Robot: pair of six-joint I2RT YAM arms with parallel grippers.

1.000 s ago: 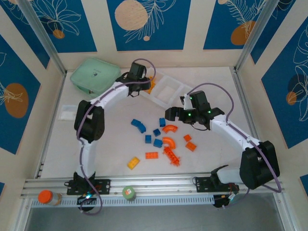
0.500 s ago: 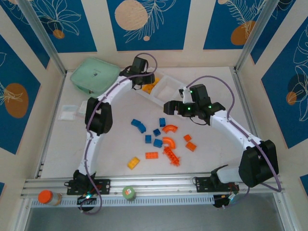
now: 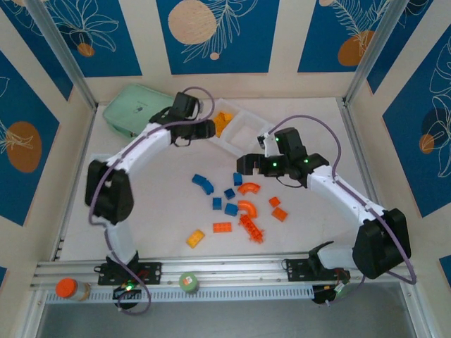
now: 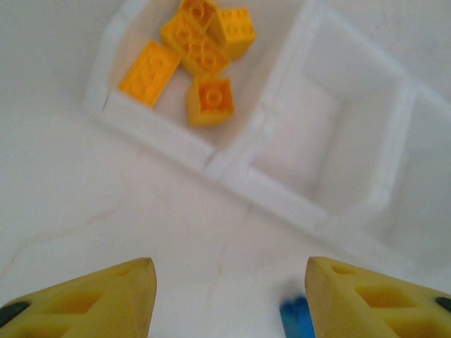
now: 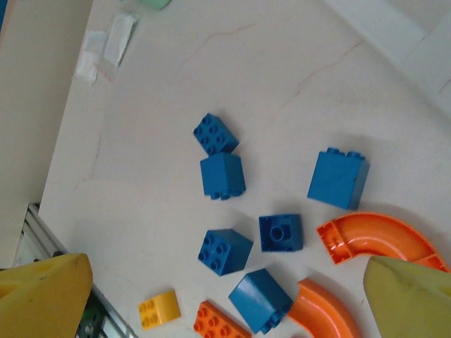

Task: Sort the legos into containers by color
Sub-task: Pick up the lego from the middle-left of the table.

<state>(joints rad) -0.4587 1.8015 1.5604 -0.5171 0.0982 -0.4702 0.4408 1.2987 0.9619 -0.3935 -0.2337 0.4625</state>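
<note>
Left gripper: the left gripper (image 3: 205, 129) hangs over the table right beside the left end of the tray. Its yellow fingers (image 4: 91, 296) are spread wide with nothing between them.

Right gripper: the right gripper (image 3: 243, 164) hovers above the far edge of the loose pile. Its fingers (image 5: 42, 296) are wide apart too, and it's holding nothing.

Tray: the white tray (image 3: 243, 130) sits far-middle on the table at a diagonal, with its compartments in a row.

Yellow legos: we see a handful of yellow legos (image 4: 194, 49) piled together in the tray's left compartment. One stray yellow brick (image 3: 195, 239) lies on the table at the near-left edge of the pile.

Blue legos: the blue legos (image 5: 223, 176) are loose on the table around the middle, close together. We count six from the right wrist view.

Orange-red legos: two orange arches (image 3: 248, 188) lie just right of the blue ones. The flat orange bricks (image 3: 222, 227) are on the near side of the pile.

Other stuff: there's a mint-green case (image 3: 137, 109) in the far left corner. Some clear packets (image 5: 106, 46) lie left of the pile, well apart from it. An orange-capped bottle (image 3: 65, 287) stands by the near rail on the left.
</note>
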